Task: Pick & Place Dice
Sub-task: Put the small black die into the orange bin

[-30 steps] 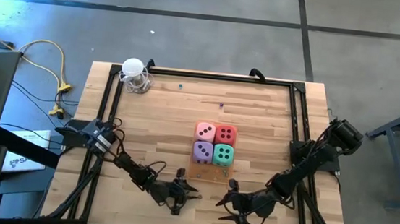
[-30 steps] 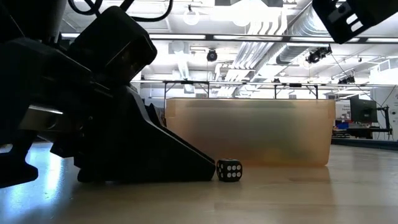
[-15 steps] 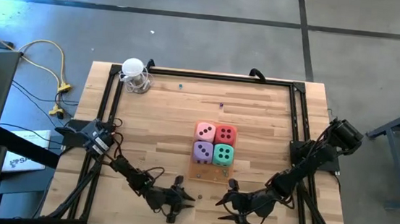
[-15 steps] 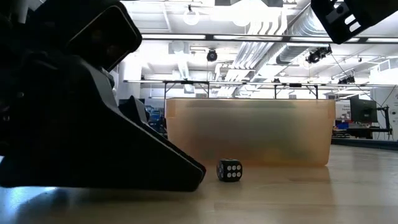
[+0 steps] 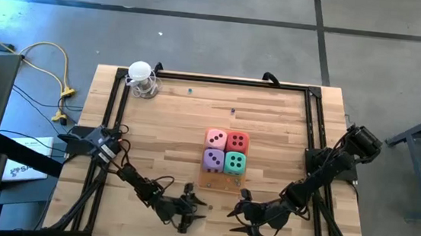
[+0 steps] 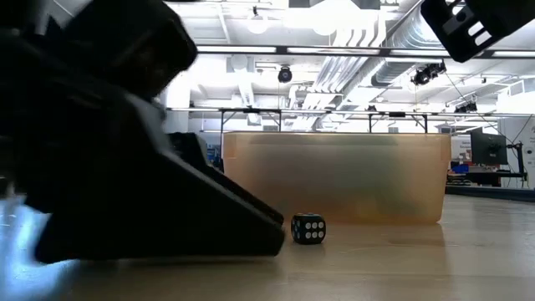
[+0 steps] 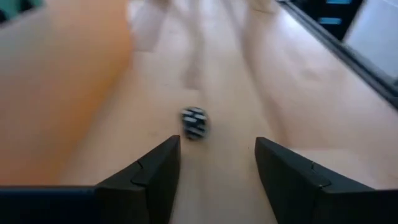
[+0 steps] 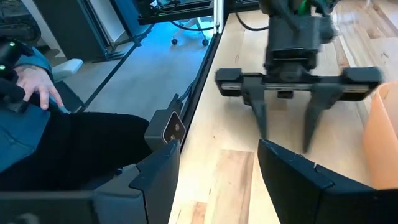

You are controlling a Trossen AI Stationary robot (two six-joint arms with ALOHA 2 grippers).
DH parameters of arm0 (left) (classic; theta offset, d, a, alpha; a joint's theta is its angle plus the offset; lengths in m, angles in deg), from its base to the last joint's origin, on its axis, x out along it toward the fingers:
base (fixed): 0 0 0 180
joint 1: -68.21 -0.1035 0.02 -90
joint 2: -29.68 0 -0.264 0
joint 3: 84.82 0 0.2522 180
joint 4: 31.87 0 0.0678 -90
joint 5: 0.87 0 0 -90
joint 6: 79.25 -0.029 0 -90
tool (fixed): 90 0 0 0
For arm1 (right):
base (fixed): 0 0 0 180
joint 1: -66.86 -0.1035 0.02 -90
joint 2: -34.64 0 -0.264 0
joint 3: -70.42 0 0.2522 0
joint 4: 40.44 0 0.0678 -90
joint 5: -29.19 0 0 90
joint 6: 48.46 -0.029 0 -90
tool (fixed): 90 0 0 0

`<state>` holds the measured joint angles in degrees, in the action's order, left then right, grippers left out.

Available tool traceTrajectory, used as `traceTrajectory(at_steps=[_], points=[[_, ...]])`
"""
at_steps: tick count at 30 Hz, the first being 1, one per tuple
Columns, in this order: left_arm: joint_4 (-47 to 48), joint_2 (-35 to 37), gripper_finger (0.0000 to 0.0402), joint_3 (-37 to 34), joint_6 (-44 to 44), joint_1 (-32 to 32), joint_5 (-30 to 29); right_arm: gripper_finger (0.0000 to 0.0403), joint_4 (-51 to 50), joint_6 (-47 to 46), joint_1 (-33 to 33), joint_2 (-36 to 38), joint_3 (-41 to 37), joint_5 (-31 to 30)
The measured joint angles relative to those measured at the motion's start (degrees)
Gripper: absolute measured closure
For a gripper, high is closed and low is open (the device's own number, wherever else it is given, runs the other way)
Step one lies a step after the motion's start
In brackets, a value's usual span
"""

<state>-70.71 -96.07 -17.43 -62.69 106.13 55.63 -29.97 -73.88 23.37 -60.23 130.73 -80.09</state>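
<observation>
Four big dice, pink (image 5: pixel 215 138), red (image 5: pixel 237 142), lilac (image 5: pixel 212 159) and teal (image 5: pixel 235 163), sit packed in a square in the orange tray (image 5: pixel 220 181) at mid-table. In the low view the tray's wall (image 6: pixel 334 176) hides them. A small black die with white pips (image 6: pixel 308 228) (image 7: pixel 194 122) rests on the table just in front of the tray. My left gripper (image 5: pixel 191 206) (image 7: pixel 217 149) lies low beside it, open, and the die is just beyond its fingertips. My right gripper (image 5: pixel 248 217) (image 8: pixel 217 180) hovers open near the front edge, facing the left one.
A white round object (image 5: pixel 141 77) stands at the table's far left corner. Black frame rails (image 5: pixel 229 79) run round the table. In the right wrist view a person's hand and blue sleeve (image 8: pixel 31 87) show beyond the table's edge. Bare wood lies left of the tray.
My left gripper has drawn a little toward the table's near edge and fills more of the low view. The small black die stays where it was, in front of the tray.
</observation>
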Motion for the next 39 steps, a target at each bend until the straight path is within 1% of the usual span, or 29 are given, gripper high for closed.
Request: traceTrajectory(at_steps=[3, 6, 13, 16, 22, 39], points=[[-0.2, 0.0, 0.0197, 0.0, 0.0, -1.1, -1.2, 0.0192, 0.0, -0.1, 0.0, 0.0, 0.0, 0.0], [-0.3, 0.0, 0.0197, 0.0, 0.9, -2.2, -1.1, 0.0192, 0.0, -0.1, 0.0, 0.0, 0.0, 0.0], [-0.4, -0.1, 0.0197, 0.7, 1.5, -3.0, 2.6, 0.0192, 0.0, 0.1, 0.0, 0.0, 0.0, 0.0], [-0.6, -1.4, 0.0197, 2.2, 1.2, -3.0, 3.2, 0.0192, 0.0, 0.1, 0.0, 0.0, 0.0, 0.0], [-2.0, -3.2, 0.0196, 3.6, 0.7, -3.3, 3.1, 0.0192, -0.1, 0.1, 0.0, 0.0, 0.0, 0.0], [-1.7, -3.3, 0.0198, 3.5, -0.1, -3.1, 1.7, 0.0192, 0.0, 0.2, 0.0, 0.0, 0.0, 0.0]])
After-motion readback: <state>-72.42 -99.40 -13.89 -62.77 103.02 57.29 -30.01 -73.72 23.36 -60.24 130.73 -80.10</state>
